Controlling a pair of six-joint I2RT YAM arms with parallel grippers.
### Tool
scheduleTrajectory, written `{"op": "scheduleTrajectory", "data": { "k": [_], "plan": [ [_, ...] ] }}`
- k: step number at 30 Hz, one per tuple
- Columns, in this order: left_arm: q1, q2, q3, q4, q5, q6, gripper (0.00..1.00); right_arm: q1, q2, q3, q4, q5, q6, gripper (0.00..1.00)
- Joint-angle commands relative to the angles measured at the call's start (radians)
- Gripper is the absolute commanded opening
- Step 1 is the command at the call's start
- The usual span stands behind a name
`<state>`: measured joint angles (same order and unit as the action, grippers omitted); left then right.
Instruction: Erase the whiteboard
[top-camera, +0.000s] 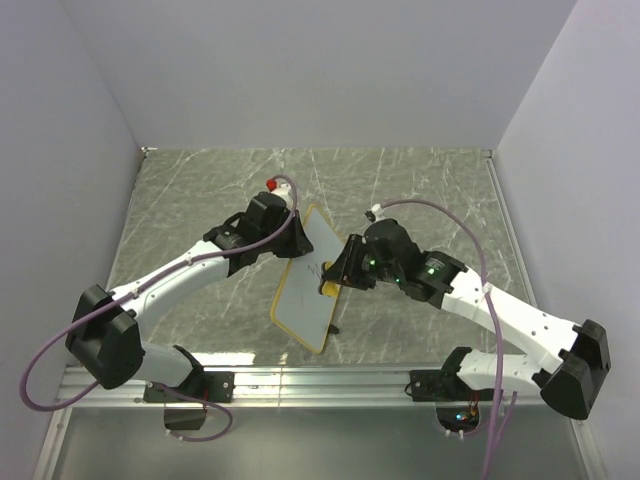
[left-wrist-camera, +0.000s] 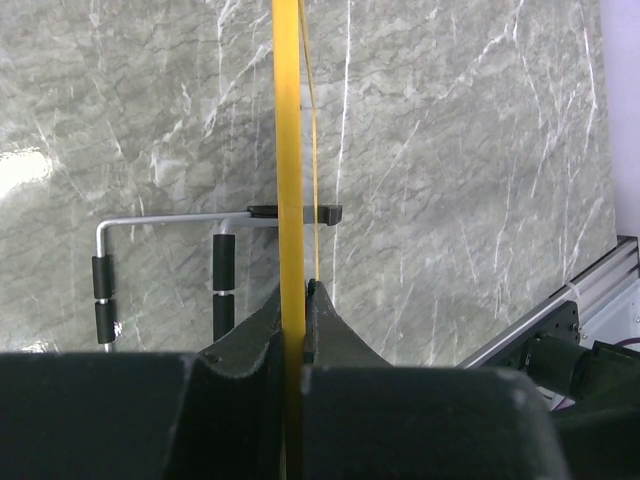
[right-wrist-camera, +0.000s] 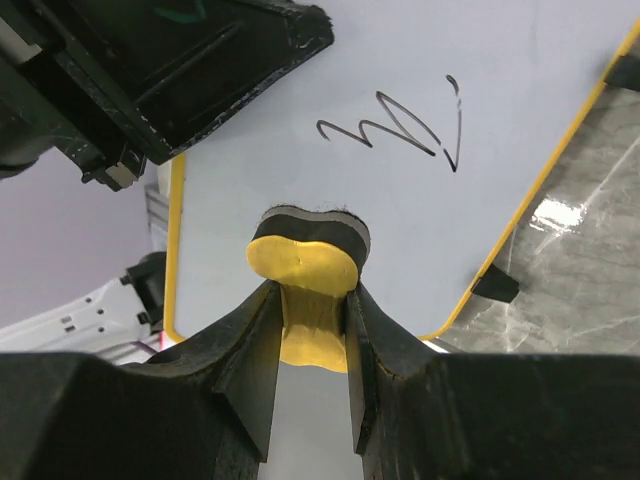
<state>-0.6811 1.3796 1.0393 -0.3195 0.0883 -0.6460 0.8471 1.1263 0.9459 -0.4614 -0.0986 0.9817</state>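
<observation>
The whiteboard (top-camera: 308, 285) is a white board with a yellow frame, held tilted above the table. My left gripper (top-camera: 291, 230) is shut on its top edge; in the left wrist view the yellow frame (left-wrist-camera: 290, 150) runs edge-on between the fingers of that gripper (left-wrist-camera: 296, 300). My right gripper (top-camera: 337, 283) is shut on a yellow bone-shaped eraser (right-wrist-camera: 305, 262) with a dark felt face, which is held just off the board (right-wrist-camera: 420, 60) near a dark scribble (right-wrist-camera: 400, 130). Two black feet show on the board's lower edge.
A bent metal stand with black grips (left-wrist-camera: 105, 285) shows behind the board, over the marble tabletop (top-camera: 200, 190). White walls close in the back and both sides. An aluminium rail (top-camera: 320, 380) runs along the near edge by the arm bases.
</observation>
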Motion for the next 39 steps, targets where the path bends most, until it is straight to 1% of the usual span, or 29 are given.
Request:
{"op": "scheduleTrajectory", "data": {
  "k": [1,5,6,10,15,19,29,33,37,39],
  "plan": [
    [-0.015,0.024,-0.064,-0.073,-0.006,0.072,0.00,0.023,0.073,0.025,0.015,-0.029,-0.052,0.00],
    [-0.014,0.027,-0.068,-0.069,0.001,0.063,0.00,0.050,0.162,0.027,0.076,-0.101,-0.049,0.00],
    [-0.015,0.033,-0.067,-0.070,0.002,0.063,0.00,0.061,0.185,0.051,0.078,-0.111,-0.048,0.00],
    [-0.015,0.042,-0.056,-0.076,0.002,0.062,0.00,0.119,0.277,0.108,0.092,-0.108,-0.034,0.00],
    [-0.015,0.049,-0.045,-0.084,0.005,0.063,0.00,0.158,0.320,0.120,0.135,-0.127,-0.002,0.00],
    [-0.015,0.050,-0.051,-0.084,0.004,0.063,0.00,0.173,0.303,0.117,0.162,-0.131,-0.005,0.00],
    [-0.014,0.055,-0.062,-0.087,0.005,0.066,0.00,0.199,0.211,0.002,0.432,-0.139,0.003,0.00],
    [-0.015,0.050,-0.067,-0.084,0.004,0.066,0.00,0.196,0.165,-0.019,0.448,-0.084,0.003,0.00],
    [-0.015,0.053,-0.065,-0.082,0.010,0.065,0.00,0.133,0.118,-0.030,0.408,-0.046,-0.006,0.00],
    [-0.015,0.055,-0.065,-0.082,0.011,0.062,0.00,0.052,0.086,-0.058,0.406,-0.059,-0.003,0.00]
  ]
}}
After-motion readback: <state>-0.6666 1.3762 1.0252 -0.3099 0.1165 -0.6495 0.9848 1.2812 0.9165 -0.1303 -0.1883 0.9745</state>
